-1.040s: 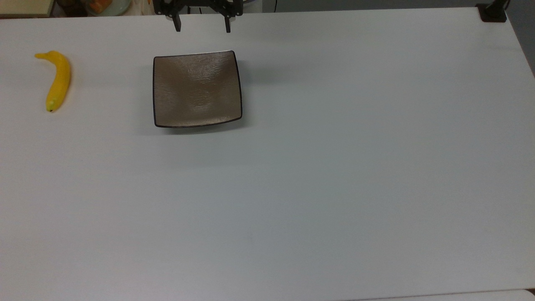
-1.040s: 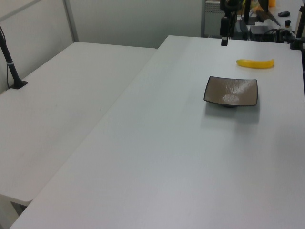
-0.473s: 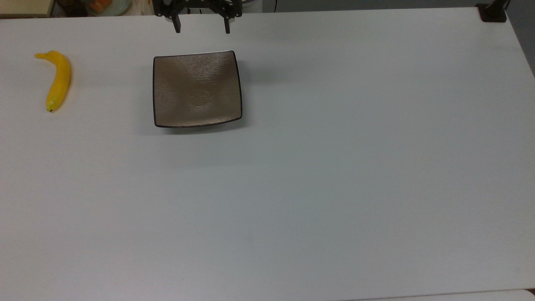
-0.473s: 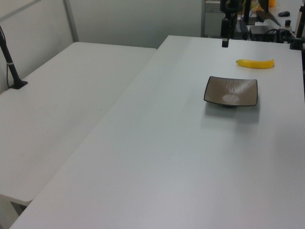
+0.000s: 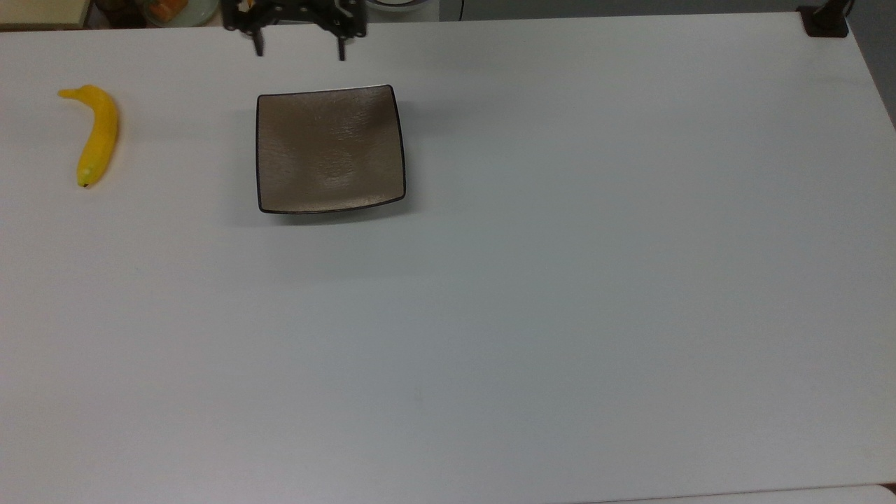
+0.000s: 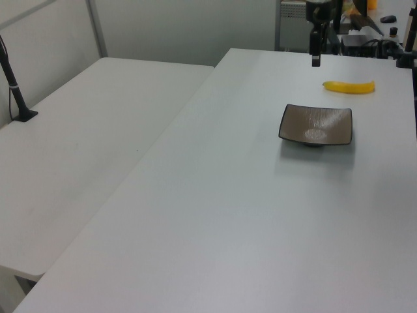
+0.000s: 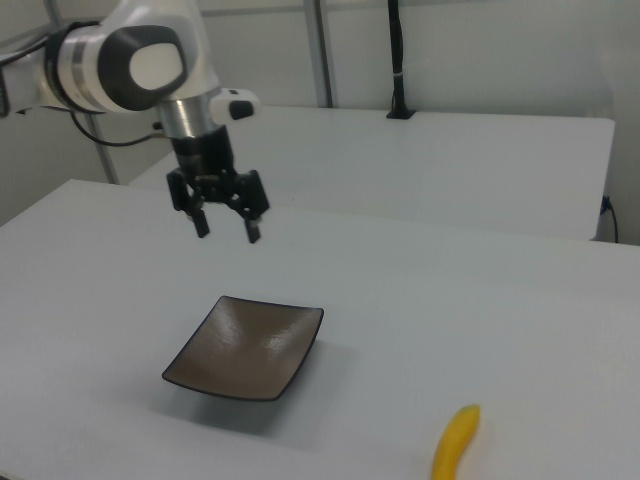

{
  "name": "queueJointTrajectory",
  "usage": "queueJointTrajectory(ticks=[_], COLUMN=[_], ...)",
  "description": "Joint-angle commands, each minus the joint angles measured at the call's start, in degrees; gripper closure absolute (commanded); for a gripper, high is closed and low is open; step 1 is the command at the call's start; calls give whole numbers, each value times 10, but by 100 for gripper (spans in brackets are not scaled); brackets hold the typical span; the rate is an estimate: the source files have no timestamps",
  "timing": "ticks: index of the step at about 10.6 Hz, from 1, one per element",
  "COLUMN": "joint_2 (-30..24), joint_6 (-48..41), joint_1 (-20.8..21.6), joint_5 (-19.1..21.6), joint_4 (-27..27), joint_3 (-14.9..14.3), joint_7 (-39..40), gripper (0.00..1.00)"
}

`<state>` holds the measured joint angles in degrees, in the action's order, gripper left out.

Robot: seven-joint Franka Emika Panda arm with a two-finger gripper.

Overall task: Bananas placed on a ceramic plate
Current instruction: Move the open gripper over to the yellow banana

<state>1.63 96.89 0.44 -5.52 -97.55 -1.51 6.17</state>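
Note:
A bright yellow banana [image 5: 96,134] lies on the white table at the top view's left, well apart from the plate; it also lies past the plate in the left view [image 6: 349,86] and at the bottom of the right view [image 7: 456,442]. The square brown ceramic plate [image 5: 329,148] [image 6: 316,124] [image 7: 246,346] rests on the table with nothing on it. My gripper [image 5: 299,52] [image 7: 226,230] hangs open and holds nothing, above the table just beyond the plate's far edge in the top view. In the left view it [image 6: 316,60] hangs beyond the plate.
The white table [image 5: 532,294] stretches wide to the top view's right and bottom. A second white table [image 6: 85,150] adjoins it on the left view's left. A black post base [image 5: 824,22] sits at the top view's upper right corner. Clutter [image 6: 378,29] stands behind the table in the left view.
My gripper has shifted toward the banana, to the top view's left and the left view's right, staying open. Banana and plate have not moved.

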Motion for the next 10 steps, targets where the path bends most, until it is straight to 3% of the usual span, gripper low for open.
queueJointTrajectory(ticks=[1,4,6,10], joint_2=[-10,-9,7,66], joint_6=[22,71,150,222], joint_1=[-17,-28,-39,-88], joint_5=[-38,-41,-41,-41], joint_4=[-17,-42,-73,-78], joint_3=[-54,-117,-158,-175], joint_7=[122,183,188,277], gripper=[0,0,0,0])
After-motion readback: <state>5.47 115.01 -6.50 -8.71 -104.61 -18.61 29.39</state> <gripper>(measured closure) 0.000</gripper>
